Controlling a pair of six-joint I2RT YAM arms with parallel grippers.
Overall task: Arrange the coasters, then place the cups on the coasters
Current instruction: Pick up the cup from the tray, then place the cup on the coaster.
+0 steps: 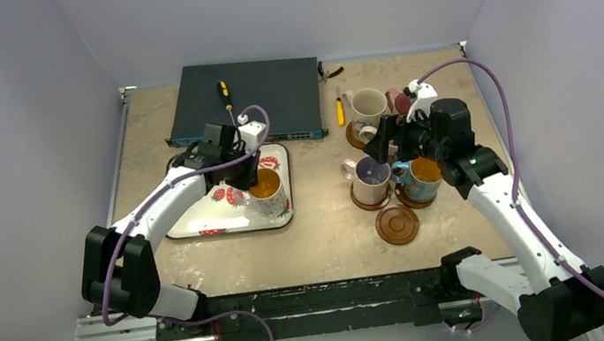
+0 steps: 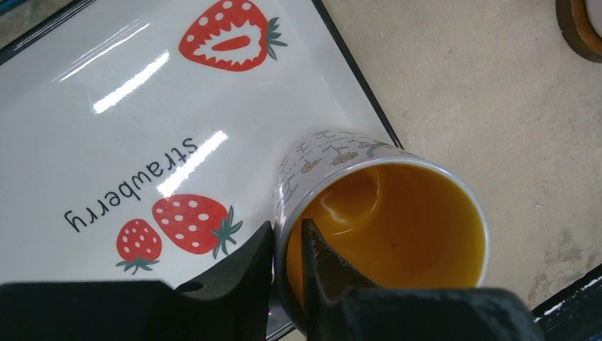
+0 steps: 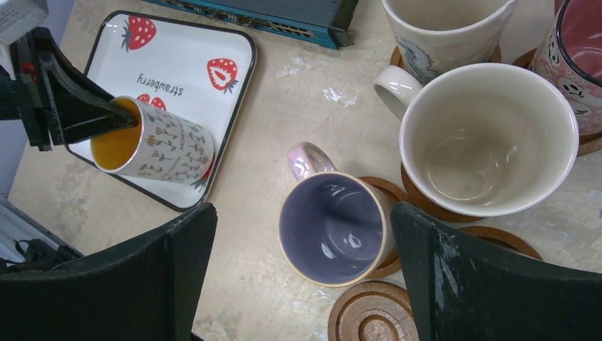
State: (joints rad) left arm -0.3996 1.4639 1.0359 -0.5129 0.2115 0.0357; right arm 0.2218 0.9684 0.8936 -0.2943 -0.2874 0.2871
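1. The left gripper (image 2: 287,234) was clenched on the rim of a white flower-patterned ceramic mug with an orange inside (image 2: 397,220), one black finger outside the wall and the other within.
2. That mug was on a white rectangular strawberry-print tray (image 2: 106,142), near the tray's right edge, on the left half of the beige table (image 1: 326,238).
3. The right gripper (image 3: 302,209) hung released, jaws spread wide, above the cluster of mugs on the right.
4. Beneath it, a pearly mug with a purple inside (image 3: 334,227) sat on a round dark-brown wooden coaster (image 3: 380,190), just beside a large cream mug (image 3: 490,138) on a coaster of its own.
5. A blue mug with an orange inside (image 1: 424,176) sat on a coaster next to the purple-lined one.
6. Behind them, a second cream mug (image 3: 447,28) and a pink-lined mug (image 3: 582,64) each stood on a coaster.
7. One grooved bare coaster (image 1: 397,224) lay at the near edge of the group, touching nothing.
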